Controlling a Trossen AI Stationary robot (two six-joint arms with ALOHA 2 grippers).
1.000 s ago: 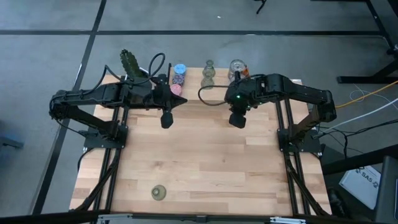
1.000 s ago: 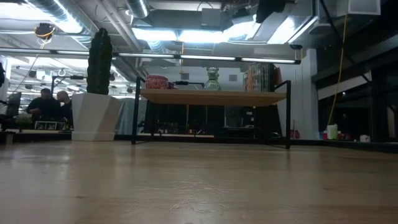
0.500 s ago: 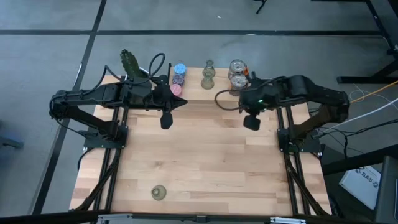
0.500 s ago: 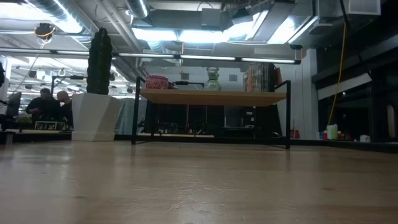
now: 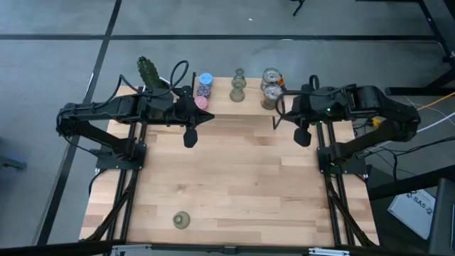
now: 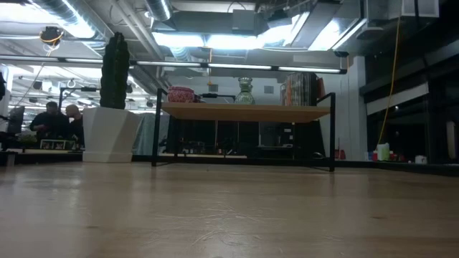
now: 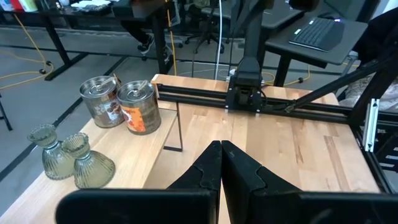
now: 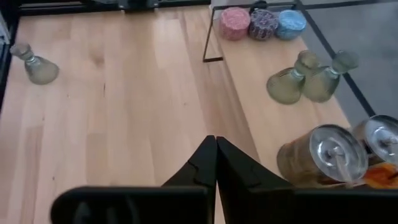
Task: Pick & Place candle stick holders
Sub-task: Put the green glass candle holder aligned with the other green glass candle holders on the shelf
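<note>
Seven candle stick holders stand on a raised shelf at the table's far edge. They are a pink, a dark speckled and a blue round one, two olive-green flared ones and two silvery cups. A third olive holder stands on the table near the front left and also shows in the right wrist view. My left gripper is shut and empty in front of the shelf's left end. My right gripper is shut and empty to the right of the shelf.
A white pot with a green cactus stands at the far left behind my left arm. The shelf's black frame legs stand on the table. Bare wood lies between the grippers and the near edge. People sit in the room beyond.
My right gripper has moved toward the table's right edge, away from the shelf's front. The nearer silvery cup, covered by the arm before, now shows beside the other one. My left arm has kept still.
</note>
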